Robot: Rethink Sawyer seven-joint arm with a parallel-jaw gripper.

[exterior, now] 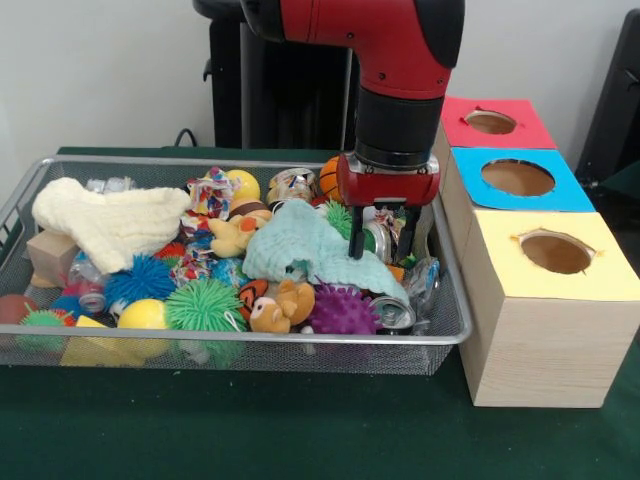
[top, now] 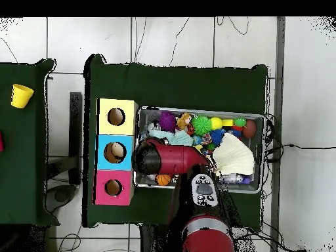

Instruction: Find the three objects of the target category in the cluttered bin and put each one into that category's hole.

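Pincer (exterior: 380, 245) hangs low over the right part of the wire bin (exterior: 300, 341), its two dark fingers (exterior: 355, 235) spread apart with nothing between them. One finger touches, or nearly touches, the pale green cloth (exterior: 300, 248); the other comes down among the shiny cans (exterior: 385, 240) just right of it. Above the pincer the red and black arm (exterior: 395, 80) drops straight down, wrist vertical; from overhead the arm (top: 167, 157) reaches across the bin's left end.

Clutter crowds the bin. A crushed can (exterior: 392, 314) lies near the front right corner, beside a purple spiky ball (exterior: 345, 310). Left of that sit a small plush animal (exterior: 280, 305), a green spiky ball (exterior: 205, 305), a yellow ball (exterior: 145, 315) and a blue spiky ball (exterior: 140, 280). A cream cloth (exterior: 110, 225) covers the far left part, with a wooden block (exterior: 50, 255) next to it. An orange basketball (exterior: 330, 178) rests at the far side, just left of the wrist.

Right of the bin stand three wooden boxes, each with a round hole on top: the yellow box (exterior: 545, 290) nearest, the blue box (exterior: 515, 180) in the middle, the red box (exterior: 495, 125) farthest. Which category is sought cannot be told.
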